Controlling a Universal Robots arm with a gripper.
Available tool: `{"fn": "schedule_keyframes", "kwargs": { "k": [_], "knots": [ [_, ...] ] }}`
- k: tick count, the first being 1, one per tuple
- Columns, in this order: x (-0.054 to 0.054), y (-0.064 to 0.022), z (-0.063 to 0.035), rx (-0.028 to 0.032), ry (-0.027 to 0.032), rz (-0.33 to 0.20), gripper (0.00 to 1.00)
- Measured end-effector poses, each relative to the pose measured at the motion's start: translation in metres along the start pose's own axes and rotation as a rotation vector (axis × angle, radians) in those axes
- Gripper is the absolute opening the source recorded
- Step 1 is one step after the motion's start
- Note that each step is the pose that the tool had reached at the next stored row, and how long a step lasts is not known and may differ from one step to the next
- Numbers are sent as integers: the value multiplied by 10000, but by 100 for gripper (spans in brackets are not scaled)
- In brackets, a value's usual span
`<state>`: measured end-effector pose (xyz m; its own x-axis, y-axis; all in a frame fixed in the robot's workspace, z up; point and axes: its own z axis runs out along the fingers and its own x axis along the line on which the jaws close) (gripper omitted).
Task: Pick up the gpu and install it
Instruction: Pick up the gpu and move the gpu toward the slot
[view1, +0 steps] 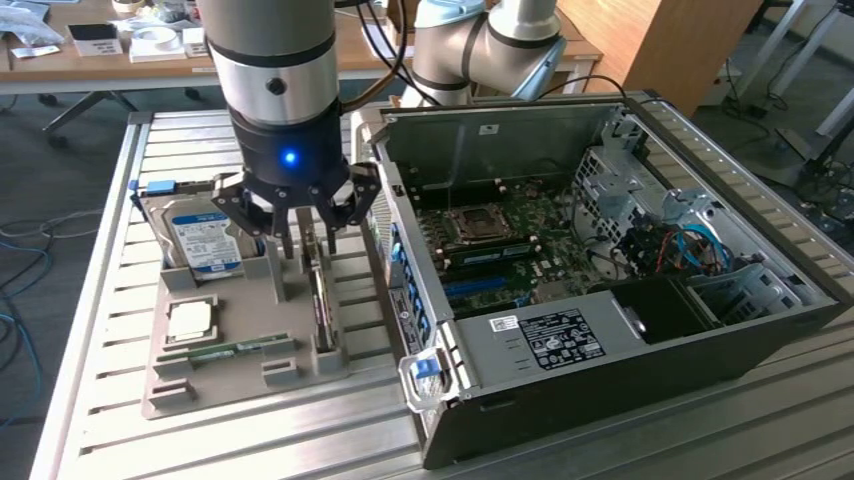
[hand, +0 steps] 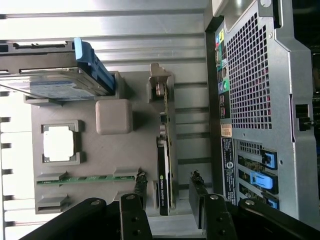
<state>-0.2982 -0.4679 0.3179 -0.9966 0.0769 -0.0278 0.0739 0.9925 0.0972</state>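
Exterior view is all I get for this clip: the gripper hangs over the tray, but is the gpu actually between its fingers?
Observer: Yes. In the wrist view the gpu stands on edge inside the open gripper, with a gap on each side.
Operator: Where is its bracket? The gripper hides that end for me.
Observer: The pale bracket is at the end far from the fingers, held in a slot of the tray.
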Motion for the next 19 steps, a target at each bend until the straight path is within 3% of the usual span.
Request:
{"fn": "schedule_keyframes", "kwargs": {
  "k": [8, 19],
  "knots": [
    [3, -11, 111, -85, 10, 3, 47],
    [6, -21, 216, -93, 11, 4, 47]
  ]
}}
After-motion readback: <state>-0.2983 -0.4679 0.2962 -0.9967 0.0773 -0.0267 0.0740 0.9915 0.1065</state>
